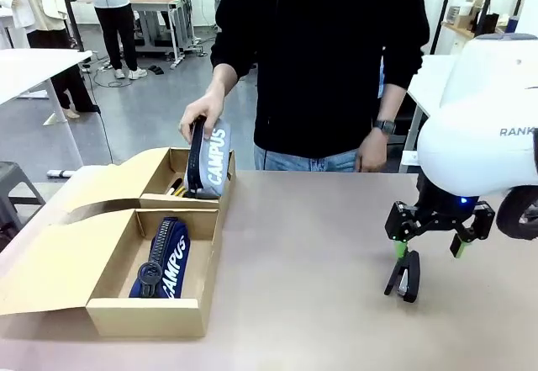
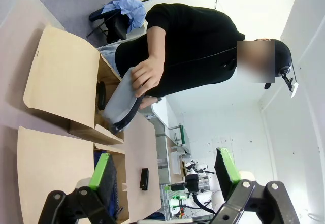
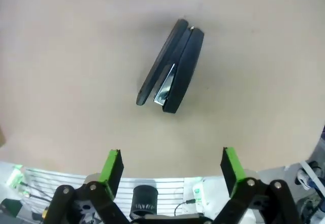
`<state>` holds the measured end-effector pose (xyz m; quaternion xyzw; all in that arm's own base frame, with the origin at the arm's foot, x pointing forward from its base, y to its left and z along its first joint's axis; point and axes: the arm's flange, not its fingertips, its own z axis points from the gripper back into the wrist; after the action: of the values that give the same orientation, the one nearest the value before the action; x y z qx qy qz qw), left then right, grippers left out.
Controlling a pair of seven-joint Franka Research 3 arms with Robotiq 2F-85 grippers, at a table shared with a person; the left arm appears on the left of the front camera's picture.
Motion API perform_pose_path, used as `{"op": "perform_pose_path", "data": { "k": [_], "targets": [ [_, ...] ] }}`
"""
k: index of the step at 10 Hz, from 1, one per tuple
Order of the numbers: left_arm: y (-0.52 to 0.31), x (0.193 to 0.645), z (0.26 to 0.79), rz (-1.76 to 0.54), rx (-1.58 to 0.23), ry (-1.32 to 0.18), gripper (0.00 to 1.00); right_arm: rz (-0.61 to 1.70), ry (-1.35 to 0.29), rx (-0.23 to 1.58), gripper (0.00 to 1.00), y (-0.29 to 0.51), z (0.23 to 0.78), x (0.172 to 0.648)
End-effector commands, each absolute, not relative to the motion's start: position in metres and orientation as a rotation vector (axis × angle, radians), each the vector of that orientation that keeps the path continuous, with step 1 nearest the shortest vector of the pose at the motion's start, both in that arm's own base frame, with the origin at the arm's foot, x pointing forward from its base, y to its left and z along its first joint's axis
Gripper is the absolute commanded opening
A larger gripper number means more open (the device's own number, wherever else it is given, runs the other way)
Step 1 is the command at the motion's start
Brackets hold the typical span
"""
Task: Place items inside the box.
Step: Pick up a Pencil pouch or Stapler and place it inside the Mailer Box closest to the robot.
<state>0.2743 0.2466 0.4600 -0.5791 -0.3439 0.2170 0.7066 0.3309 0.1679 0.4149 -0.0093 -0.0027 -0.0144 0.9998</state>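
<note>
While a hand (image 1: 204, 114) holds the grey pouch (image 1: 210, 159) at the box's (image 1: 147, 316) far end, left, the right claw (image 1: 429, 249) hangs open over the stapler (image 1: 405, 276), lying slantwise on the surface (image 1: 319, 262)

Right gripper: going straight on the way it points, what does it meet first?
Probably the stapler on the table. In the wrist view it lies ahead of the open right gripper, roughly centred in its opening. How far ahead is unclear.

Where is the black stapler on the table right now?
In the front view the black stapler lies on the table at the right, just under the open right gripper, far from the cardboard box on the left.
</note>
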Motion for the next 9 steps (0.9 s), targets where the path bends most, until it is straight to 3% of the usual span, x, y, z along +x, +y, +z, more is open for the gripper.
{"op": "perform_pose_path", "data": {
  "k": [1,6,9],
  "targets": [
    [0.246,0.275,0.461,0.465,-1.302,-0.798,1.0,-0.007,0.021,-0.018,1.0,0.176,0.411,0.323],
    [0.246,0.275,0.461,0.465,-1.302,-0.798,1.0,0.008,0.017,-0.003,1.0,0.177,0.412,0.323],
    [0.246,0.275,0.461,0.465,-1.302,-0.798,1.0,-0.465,-0.122,0.071,1.0,0.181,0.398,0.328]
  ]
}}
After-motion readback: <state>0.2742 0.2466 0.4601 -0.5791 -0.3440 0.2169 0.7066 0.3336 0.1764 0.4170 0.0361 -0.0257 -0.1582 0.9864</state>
